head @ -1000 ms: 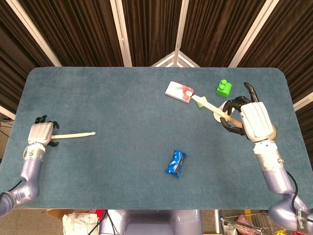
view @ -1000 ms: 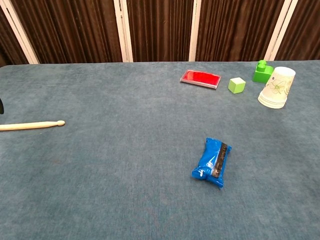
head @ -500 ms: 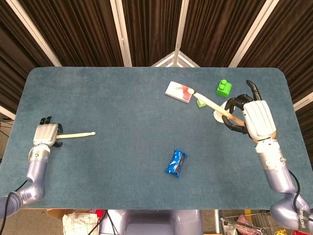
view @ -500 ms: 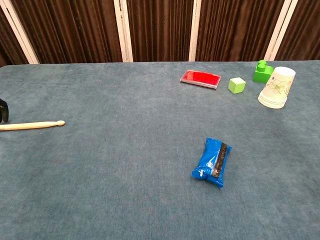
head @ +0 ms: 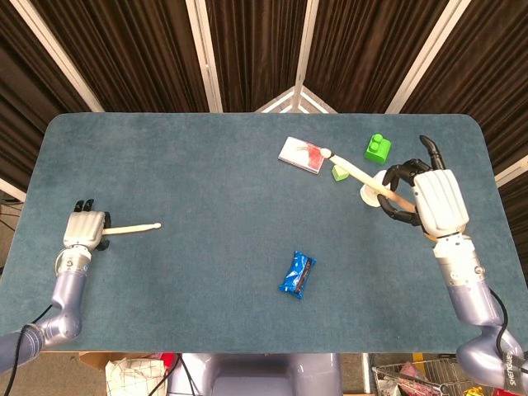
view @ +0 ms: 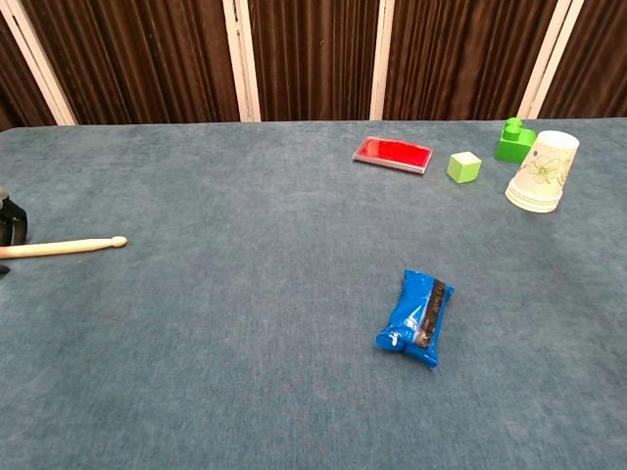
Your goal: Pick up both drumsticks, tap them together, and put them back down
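One pale wooden drumstick [head: 132, 228] [view: 61, 247] lies flat on the blue table near its left edge, tip pointing right. My left hand [head: 85, 228] sits over its butt end, and dark fingertips [view: 11, 223] show just above the stick at the chest view's left edge. I see no grip on it. My right hand [head: 433, 198] grips the second drumstick [head: 356, 175] by its butt. That stick is lifted and slants up-left, its tip over the red card box. The chest view does not show the right hand.
A red card box [head: 303, 154] [view: 392, 154], a green cube [head: 339, 172] [view: 464, 166], a green toy block [head: 377, 148] [view: 510, 140] and a paper cup [view: 542, 171] cluster at the back right. A blue snack packet [head: 297, 274] [view: 415, 318] lies mid-table.
My left hand has slid right along the table over the butt of the lying drumstick, which has not moved. My right hand has moved its stick slightly to the right.
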